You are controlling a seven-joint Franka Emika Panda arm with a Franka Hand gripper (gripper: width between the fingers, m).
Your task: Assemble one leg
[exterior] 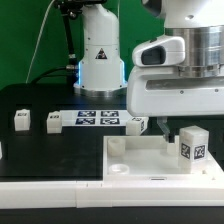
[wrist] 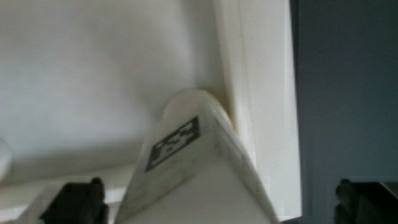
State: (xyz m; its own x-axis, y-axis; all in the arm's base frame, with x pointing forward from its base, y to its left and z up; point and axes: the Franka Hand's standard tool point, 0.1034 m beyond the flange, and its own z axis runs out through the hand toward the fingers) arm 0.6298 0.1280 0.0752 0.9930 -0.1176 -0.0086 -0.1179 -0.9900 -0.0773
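Foreground in the exterior view is the large white tray-like part (exterior: 150, 165), filling the lower right of the frame, with a round socket (exterior: 117, 146) at its near-left corner. One leg (exterior: 192, 144) stands upright on it at the right edge of the frame, tag facing the camera, directly under the arm's white wrist housing (exterior: 175, 75). Judging by that alignment, the post is being set over a corner socket, and it is kept vertical so its foot can seat.

In the wrist view the same leg (wrist: 192, 150) rises in the lower middle of the frame between the two dark fingertips (wrist: 75, 202), which sit well apart on either side of it; the gripper (wrist: 222, 205) is spread wide and does not touch the post, so it appears to be either about to grasp or just letting go.

Farther back, mid-frame on the black table (exterior: 30, 150), the marker board (exterior: 95, 120) lies flat, with three more small posts (exterior: 20, 120) in a loose row beside it, presumably waiting their turn. The robot base (exterior: 100, 55) stands in the upper middle.
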